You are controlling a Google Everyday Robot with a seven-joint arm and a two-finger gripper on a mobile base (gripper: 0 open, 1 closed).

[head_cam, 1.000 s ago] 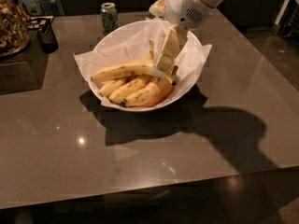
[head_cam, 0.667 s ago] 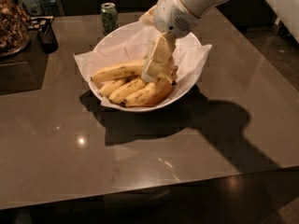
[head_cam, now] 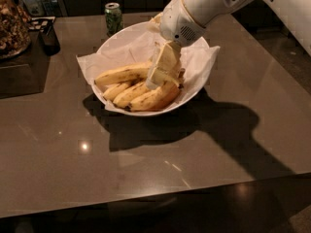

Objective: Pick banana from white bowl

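Over the white bowl (head_cam: 163, 111), center-far on the table (head_cam: 146, 174), the gripper (head_cam: 154, 81) reaches down from the white arm (head_cam: 204, 6) that enters from the far right. Its tip sits low over the bowl, at the right end of the banana (head_cam: 121, 74) and still a little above the fruit pile. Cannot tell whether it is spread, pressed together or pinching anything.

The banana lies along the far-left side of the pile, long axis running left to right, resting on the crumpled white paper (head_cam: 131, 45) that lines the bowl. Three shorter bananas (head_cam: 141, 97) lie just near of it, touching each other.

A green can (head_cam: 113, 17) stands upright on the table, far-left of the bowl and apart from it. A small dark cup (head_cam: 49, 40) stands further left.
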